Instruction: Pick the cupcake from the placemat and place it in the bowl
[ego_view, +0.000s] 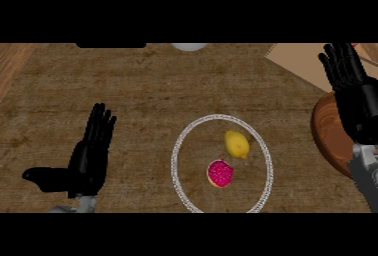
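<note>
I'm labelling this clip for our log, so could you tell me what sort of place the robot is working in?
Probably a kitchen or dining counter: the top is brown wood, a pink-frosted cupcake and a lemon lie on a round white-edged placemat, and a brown bowl sits at the right edge.

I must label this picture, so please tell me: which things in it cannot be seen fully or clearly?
- Brown wooden bowl, head view: cut by the right edge, partly covered by the right hand.
- White round object: cut by the top band, identity unclear.
- Pink-topped cupcake: base mostly hidden under its frosting.
</note>
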